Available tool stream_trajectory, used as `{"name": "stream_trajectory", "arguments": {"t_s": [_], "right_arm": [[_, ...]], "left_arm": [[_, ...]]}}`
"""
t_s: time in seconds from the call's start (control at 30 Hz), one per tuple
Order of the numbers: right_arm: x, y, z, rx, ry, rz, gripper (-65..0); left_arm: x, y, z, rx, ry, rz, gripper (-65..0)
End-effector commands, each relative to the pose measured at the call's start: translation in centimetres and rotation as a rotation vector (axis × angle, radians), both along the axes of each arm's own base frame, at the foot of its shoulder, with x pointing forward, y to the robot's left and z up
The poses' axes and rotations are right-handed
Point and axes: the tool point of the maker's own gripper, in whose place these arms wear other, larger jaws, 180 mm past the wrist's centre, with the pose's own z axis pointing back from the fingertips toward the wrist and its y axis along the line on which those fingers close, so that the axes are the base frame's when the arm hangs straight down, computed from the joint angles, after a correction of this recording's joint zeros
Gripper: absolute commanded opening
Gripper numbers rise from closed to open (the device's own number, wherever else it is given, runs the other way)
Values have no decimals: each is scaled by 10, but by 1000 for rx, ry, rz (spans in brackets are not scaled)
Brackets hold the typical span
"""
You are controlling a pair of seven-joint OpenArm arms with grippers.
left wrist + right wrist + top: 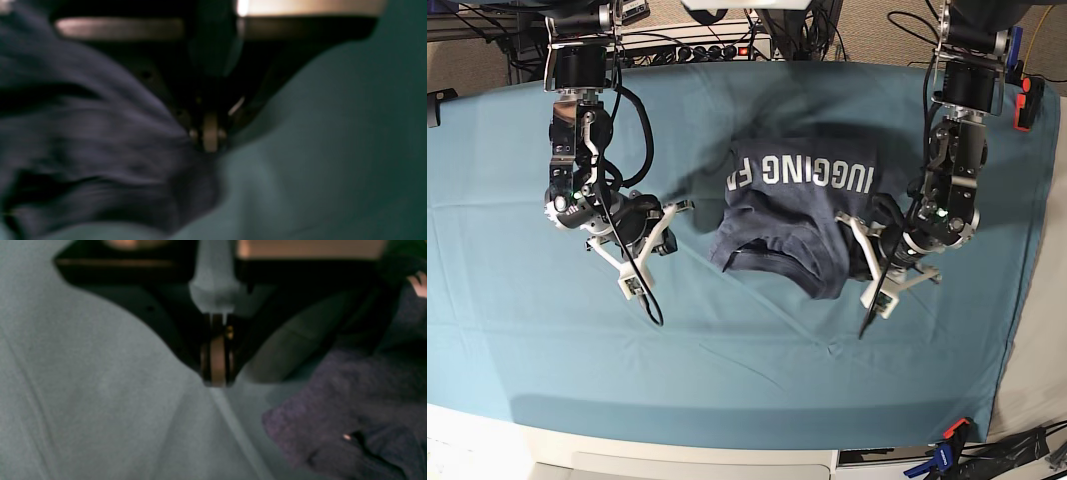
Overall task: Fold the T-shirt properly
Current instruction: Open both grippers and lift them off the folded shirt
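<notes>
Teal tablecloth (527,330) covers the whole bench in the base view, w/ cables and gear along the far edge. T-shirt (802,205) lies crumpled near the middle, a bit toward the view's right, white lettering up and reading upside down; its near edge is bunched and folded under. Left gripper (864,245) sits at the shirt's right-hand edge, jaws closed, dark cloth below it. Right gripper (667,222) is on the view's left, jaws closed, apart from the shirt, over bare cloth.

Left wrist view, blurry: left gripper (210,138) has jaws together w/ the tips well above the tablecloth (333,133); T-shirt (83,140) fabric lies below the tips, to the left, doesn't look pinched, though blur keeps it from being certain.

Right wrist view: right gripper (217,370) closed, nothing between the jaws, tips above or on the tablecloth (83,390) — can't tell which. T-shirt (350,406) lies off to the right, not touching.
</notes>
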Motion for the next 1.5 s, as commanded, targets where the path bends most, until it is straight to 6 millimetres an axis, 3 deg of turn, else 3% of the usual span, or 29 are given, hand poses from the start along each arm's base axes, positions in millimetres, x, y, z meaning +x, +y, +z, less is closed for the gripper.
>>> {"name": "stream_trajectory", "arguments": {"t_s": [0.0,0.13,0.23,0.5,0.6,0.7,0.8,1.03,1.3,1.37,1.47], "right_arm": [[13,1,18,15,-64,2,-650],[13,4,19,38,-66,5,-650],[12,18,26,126,-72,30,-650],[-18,128,77,576,-128,340,-650],[-21,148,82,627,-120,352,-650],[-26,154,78,615,-87,368,-650],[-26,146,60,516,-43,348,-650],[-3,102,21,236,-17,146,-650],[22,60,15,32,-107,-23,-650],[34,34,19,-78,-152,-112,-650],[52,-26,37,-288,-225,-317,-650]], "left_arm": [[14,9,19,10,-71,30,-650],[18,29,18,64,-80,96,-650],[21,38,18,98,-89,136,-650],[20,38,17,97,-80,135,-650],[19,38,16,99,-76,136,-650],[17,38,13,99,-70,136,-650],[13,38,9,99,-59,134,-650],[9,32,6,60,-41,125,-650],[5,24,5,38,-30,83,-650],[4,24,3,43,-20,79,-650],[3,25,2,47,-16,80,-650]]}}
